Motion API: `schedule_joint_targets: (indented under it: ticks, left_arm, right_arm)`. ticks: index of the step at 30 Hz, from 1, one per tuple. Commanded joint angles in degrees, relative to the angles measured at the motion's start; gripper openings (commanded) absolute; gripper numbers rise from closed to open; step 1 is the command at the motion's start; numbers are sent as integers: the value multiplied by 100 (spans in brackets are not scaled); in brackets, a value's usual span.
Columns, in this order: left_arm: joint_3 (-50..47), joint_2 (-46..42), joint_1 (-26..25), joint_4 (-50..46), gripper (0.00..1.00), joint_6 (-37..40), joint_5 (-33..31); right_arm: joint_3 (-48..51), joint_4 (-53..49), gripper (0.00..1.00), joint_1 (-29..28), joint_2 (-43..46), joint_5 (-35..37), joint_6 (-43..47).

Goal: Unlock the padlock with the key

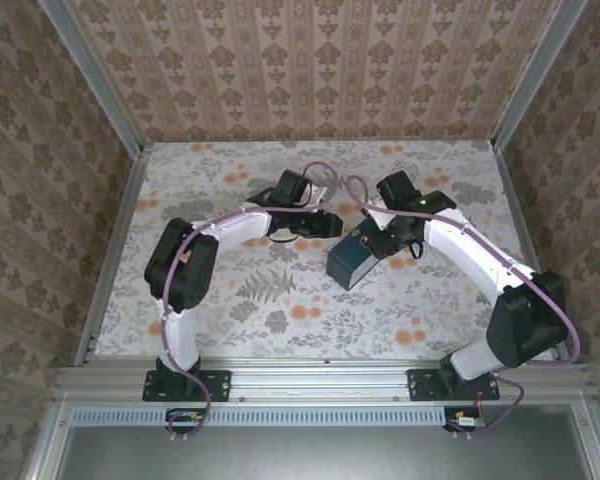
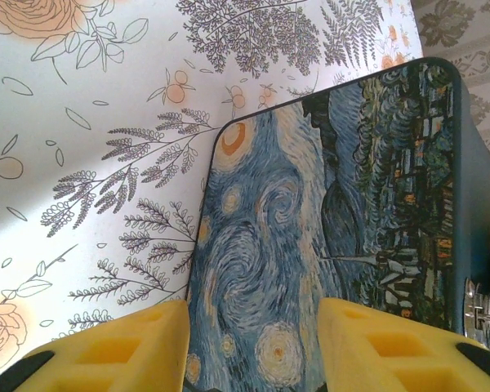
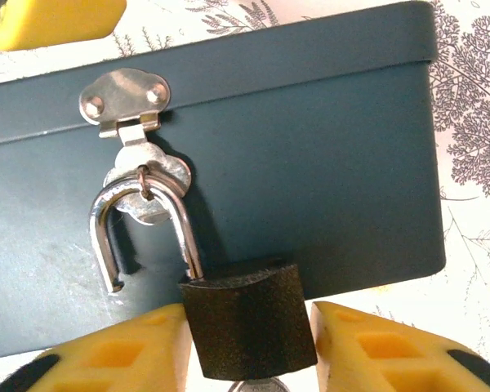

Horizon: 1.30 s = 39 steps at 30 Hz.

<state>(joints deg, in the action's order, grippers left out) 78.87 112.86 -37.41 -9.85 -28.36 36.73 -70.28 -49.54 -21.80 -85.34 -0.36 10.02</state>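
Note:
The padlock (image 3: 241, 322) is a small dark-bodied lock that hangs by its silver shackle (image 3: 139, 220) from the hasp (image 3: 126, 98) of the dark blue box (image 3: 310, 147). One shackle leg is out of the body. A sliver of the silver key (image 3: 257, 386) shows under the body. My right gripper (image 3: 249, 351) straddles the lock body: the left finger touches it and the right finger stands a narrow gap away. My left gripper (image 2: 255, 347) is half open, its yellow fingers at the box's swirly printed lid (image 2: 269, 245). From above, both grippers, left (image 1: 325, 225) and right (image 1: 372, 238), meet at the box (image 1: 350, 262).
The box lies mid-table on a floral tablecloth (image 1: 240, 300). Patterned walls close off the back and both sides, with metal rails (image 1: 110, 250) along the edges. A yellow fingertip of the left gripper (image 3: 49, 20) shows beyond the box's lid.

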Motion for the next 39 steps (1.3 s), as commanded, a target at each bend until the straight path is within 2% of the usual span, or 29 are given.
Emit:
schedule_joint_targets:
  ticks: [1, 4, 7, 17, 25, 28, 34, 39]
  left_arm:
    - [146, -159, 31, -48, 46, -47, 62]
    - [98, -197, -9, -60, 46, -93, 44]
    - [-5, -283, -87, -39, 45, -221, -168]
    - [-323, -515, -143, 305, 45, -607, -153]
    - [-613, -685, -161, 561, 45, -946, -158]
    - [-710, -737, -181, 623, 45, -1025, -110]
    - [-803, -737, -318, 855, 45, -1166, 253]
    - [-833, -694, -454, 953, 44, -1251, 288]
  right_arm:
    - [-4, -162, 34, 9, 3, -40, 65]
    - [-63, -267, 29, 9, 24, -4, -36]
    - [-267, -513, 28, 35, 2, 44, -253]
    - [-627, -954, 21, 39, -291, 350, -1116]
    - [-486, -683, 17, 44, -158, 494, -2207]
    - [-365, -426, 12, 41, -47, 628, -2662]
    - [-153, 157, 9, 44, 13, 683, -3169]
    - [-75, 551, 7, 44, 19, 690, -3552]
